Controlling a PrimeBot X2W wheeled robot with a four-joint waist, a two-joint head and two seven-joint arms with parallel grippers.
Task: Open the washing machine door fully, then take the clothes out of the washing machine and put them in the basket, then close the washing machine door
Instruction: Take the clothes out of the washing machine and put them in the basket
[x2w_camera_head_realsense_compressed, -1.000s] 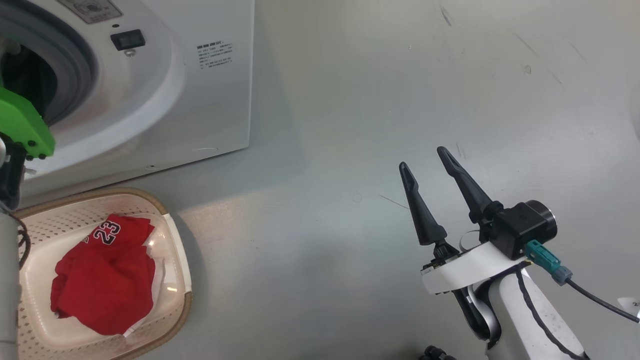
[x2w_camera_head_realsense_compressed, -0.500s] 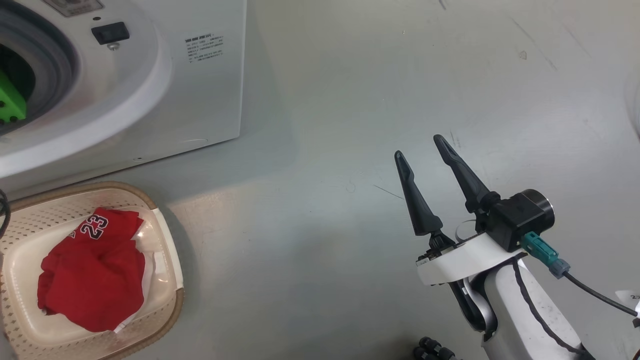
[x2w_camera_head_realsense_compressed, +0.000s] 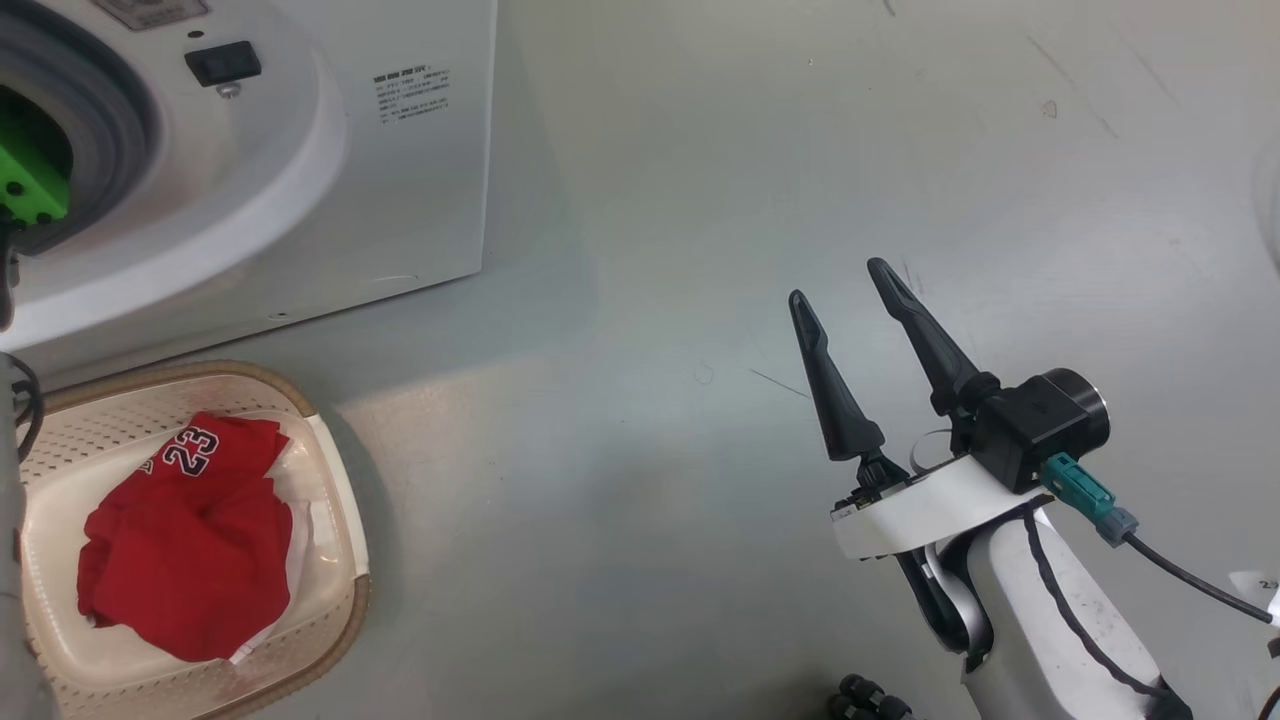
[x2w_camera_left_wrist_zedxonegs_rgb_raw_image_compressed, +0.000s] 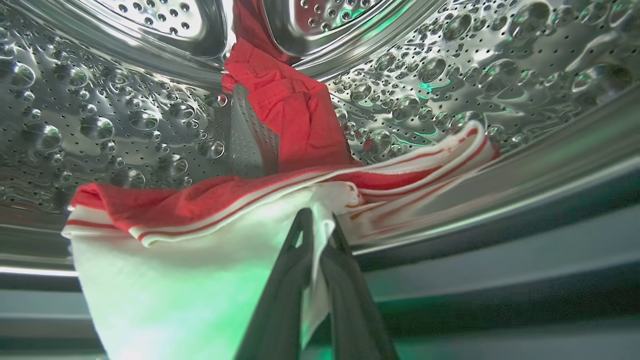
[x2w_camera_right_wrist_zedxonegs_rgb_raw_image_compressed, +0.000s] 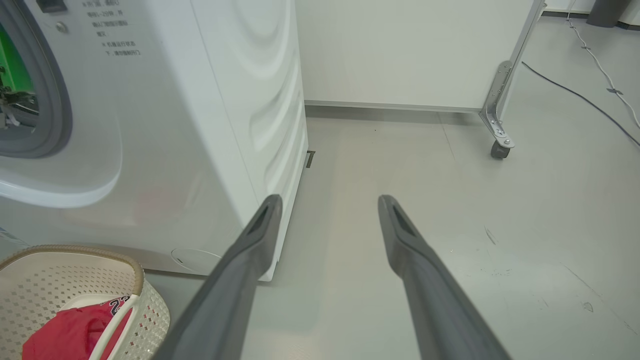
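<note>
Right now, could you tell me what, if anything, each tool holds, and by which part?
The left tool pinches the clothes by their white fabric edge; the right tool holds nothing.

Drum (x2w_camera_left_wrist_zedxonegs_rgb_raw_image_compressed: 125, 125) shiny perforated steel; clothes (x2w_camera_left_wrist_zedxonegs_rgb_raw_image_compressed: 295, 115) matt cloth; basket (x2w_camera_head_realsense_compressed: 110, 425) perforated cream plastic.

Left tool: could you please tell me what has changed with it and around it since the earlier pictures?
The left arm's green wrist went deeper into the washer, and the left tool shut on the white cloth in the drum. The head camera shifted slightly. The right tool stayed open above the floor; the red shirt stayed in the basket.
</note>
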